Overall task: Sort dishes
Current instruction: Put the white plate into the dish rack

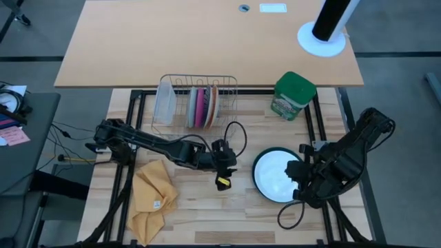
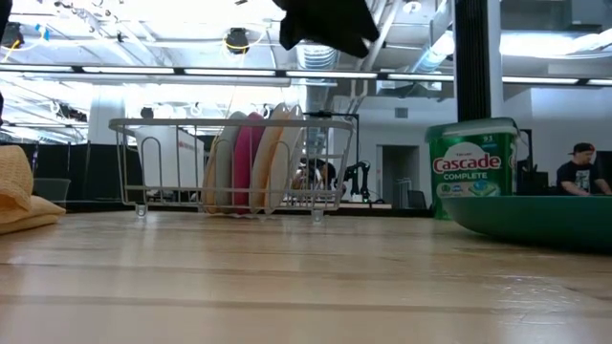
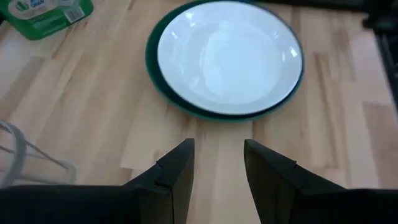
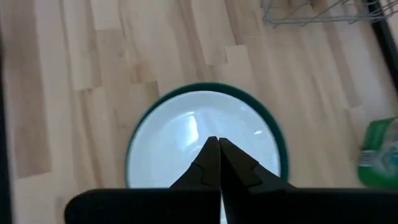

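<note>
High view: I see the left gripper (image 1: 222,167) mid-table, in front of the wire rack (image 1: 180,84), holding nothing. The right gripper (image 1: 298,170) sits over the right edge of the white plate with dark green rim (image 1: 274,176), which lies flat on the wooden table (image 1: 207,213). Grey plate (image 1: 193,108), pink plate (image 1: 200,107) and patterned plate (image 1: 212,105) stand on edge in the rack, beside a frosted container (image 1: 164,103). Green canister (image 1: 293,95) is right of the rack; a yellow cloth (image 1: 153,194) lies front left

Low view: plates upright in the rack, pink plate between the paler ones; green rim of the big plate at right, canister behind it

Left wrist: my fingers (image 3: 177,171) are parted to a narrow gap, empty, above bare wood, with the big plate just ahead, not touching

Right wrist: fingers (image 4: 205,167) pressed fully together, nothing between them, hanging over the white face of the plate; they don't touch it
</note>
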You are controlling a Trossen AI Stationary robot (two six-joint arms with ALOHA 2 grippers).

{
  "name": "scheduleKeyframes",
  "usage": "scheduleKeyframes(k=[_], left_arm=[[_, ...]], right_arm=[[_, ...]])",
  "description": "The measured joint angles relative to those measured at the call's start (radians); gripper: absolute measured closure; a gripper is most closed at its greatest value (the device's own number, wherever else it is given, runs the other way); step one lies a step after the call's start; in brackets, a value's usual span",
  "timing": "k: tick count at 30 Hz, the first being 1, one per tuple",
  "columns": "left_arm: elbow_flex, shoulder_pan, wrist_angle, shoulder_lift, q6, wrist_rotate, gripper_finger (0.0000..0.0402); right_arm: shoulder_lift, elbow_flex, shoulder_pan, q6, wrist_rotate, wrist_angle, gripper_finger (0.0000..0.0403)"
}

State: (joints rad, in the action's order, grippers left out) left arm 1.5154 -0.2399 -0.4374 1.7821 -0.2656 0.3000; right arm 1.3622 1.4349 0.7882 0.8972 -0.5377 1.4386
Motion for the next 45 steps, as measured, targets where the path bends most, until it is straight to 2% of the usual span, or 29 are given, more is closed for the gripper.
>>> scheduleKeyframes(k=[8, 18, 29, 38, 45], left_arm=[[0.0, -0.064, 0.07, 0.0, -0.078, -0.003, 0.0268], [0.0, -0.108, 0.144, 0.0, -0.042, 0.001, 0.0268], [-0.019, -0.112, 0.166, 0.003, -0.078, 0.002, 0.0268], [-0.03, -0.138, 0.164, 0.006, -0.11, 0.0, 0.0268], [-0.03, -0.157, 0.214, 0.006, -0.102, 0.0, 0.0268]], right_arm=[[0.069, 0.0, 0.079, 0.101, 0.035, -0.043, 0.0403], [0.205, 0.0, 0.14, 0.041, 0.175, -0.039, 0.0403], [0.255, 0.0, 0.132, 0.004, 0.229, -0.033, 0.0403], [0.255, 0.0, 0.151, 0.108, 0.278, -0.02, 0.0403], [0.257, 0.0, 0.176, 0.247, 0.278, 0.078, 0.0403]])
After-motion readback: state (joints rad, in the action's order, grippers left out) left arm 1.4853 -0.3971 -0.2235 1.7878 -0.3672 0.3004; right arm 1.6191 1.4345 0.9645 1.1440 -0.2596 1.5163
